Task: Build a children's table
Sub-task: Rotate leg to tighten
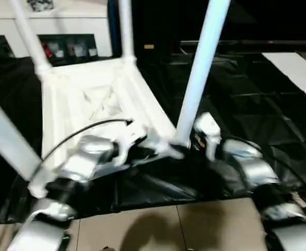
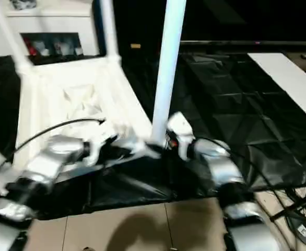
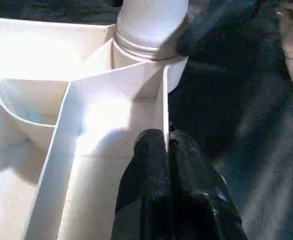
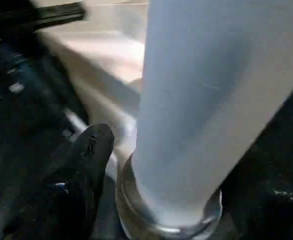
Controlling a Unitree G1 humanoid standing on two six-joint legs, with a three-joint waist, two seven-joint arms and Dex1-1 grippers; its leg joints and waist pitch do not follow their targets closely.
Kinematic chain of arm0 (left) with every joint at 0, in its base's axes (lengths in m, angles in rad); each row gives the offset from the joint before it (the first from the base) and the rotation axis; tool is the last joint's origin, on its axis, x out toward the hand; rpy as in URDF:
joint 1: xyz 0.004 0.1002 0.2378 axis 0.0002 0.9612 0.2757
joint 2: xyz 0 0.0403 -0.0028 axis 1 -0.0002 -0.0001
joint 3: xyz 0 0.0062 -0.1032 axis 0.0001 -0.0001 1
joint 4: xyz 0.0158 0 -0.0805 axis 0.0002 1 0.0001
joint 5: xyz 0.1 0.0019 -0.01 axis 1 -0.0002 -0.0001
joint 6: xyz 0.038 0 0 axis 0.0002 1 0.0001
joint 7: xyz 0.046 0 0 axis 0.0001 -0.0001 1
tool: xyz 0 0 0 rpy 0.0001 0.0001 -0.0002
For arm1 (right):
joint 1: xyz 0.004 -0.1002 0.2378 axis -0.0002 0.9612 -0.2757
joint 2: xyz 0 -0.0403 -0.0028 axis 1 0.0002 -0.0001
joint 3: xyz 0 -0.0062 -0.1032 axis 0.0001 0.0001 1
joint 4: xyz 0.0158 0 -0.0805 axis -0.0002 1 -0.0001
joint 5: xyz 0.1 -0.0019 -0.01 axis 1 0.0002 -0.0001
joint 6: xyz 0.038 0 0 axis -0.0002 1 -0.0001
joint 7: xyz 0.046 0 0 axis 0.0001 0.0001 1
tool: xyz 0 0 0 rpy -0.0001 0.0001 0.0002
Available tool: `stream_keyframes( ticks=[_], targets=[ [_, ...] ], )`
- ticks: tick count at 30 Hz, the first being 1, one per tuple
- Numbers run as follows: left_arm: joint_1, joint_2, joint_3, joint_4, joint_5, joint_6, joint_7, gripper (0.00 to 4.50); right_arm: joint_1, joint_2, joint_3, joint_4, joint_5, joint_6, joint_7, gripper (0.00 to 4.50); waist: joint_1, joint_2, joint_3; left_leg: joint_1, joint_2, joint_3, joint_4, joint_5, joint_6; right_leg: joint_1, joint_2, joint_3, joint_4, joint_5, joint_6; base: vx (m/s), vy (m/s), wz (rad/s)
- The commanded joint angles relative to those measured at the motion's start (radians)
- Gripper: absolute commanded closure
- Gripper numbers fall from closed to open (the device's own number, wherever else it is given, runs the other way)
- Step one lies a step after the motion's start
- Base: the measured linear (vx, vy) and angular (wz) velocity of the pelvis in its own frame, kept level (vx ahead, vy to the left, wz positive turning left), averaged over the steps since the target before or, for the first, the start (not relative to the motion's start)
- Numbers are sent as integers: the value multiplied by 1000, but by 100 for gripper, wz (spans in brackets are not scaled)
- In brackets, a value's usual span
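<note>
The children's table (image 1: 98, 102) lies upside down on a black sheet (image 1: 247, 99) spread over a work table, ribbed underside up, with its legs standing up from the corner sockets. At the far left a leg (image 1: 7, 138) slants across the near corner, and two more legs rise from the far corners in front of a white cabinet (image 1: 64, 23). The left hand (image 3: 167, 150) reaches in at the table's near edge; in the left wrist view its black fingers (image 3: 149, 170) are pressed together on a thin upright wall of the underside, just below the socket. Right of it, the near-right leg (image 1: 200, 68) stands tall in its socket. The right hand (image 1: 205, 137) sits at the foot of this leg; one black finger (image 4: 89, 155) lies just beside the leg's base, apparently touching it, and its fingers stand partly apart. Further right a white board (image 1: 299, 70) lies on the sheet.
</note>
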Motion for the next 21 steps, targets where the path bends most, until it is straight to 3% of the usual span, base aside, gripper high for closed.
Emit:
stream_keyframes(
  ticks=[1,11,12,21],
  targets=[
    [-19,-11,-26,-23,-26,-31,-51,450,29,8,86,-12,2,17,122,122,5,3,-54,8,35,-6,-73,-242,61,51,-56,55,-74,-189,-244,0,0,0],
    [-33,45,-27,13,-37,-62,-151,450,54,-30,105,-72,37,58,261,204,25,2,-55,10,38,-4,-74,-223,49,51,-58,55,-70,-183,-248,0,0,0],
    [-33,46,-26,17,-36,-65,-155,450,58,-29,109,-80,38,64,270,228,27,0,-56,10,37,-3,-73,-219,49,51,-59,56,-69,-180,-246,0,0,0],
    [-24,36,-16,20,-39,-69,-136,450,84,-26,125,-111,44,85,280,245,33,-3,-56,11,37,-3,-73,-212,45,51,-60,56,-71,-197,-234,0,0,0]
  ],
)
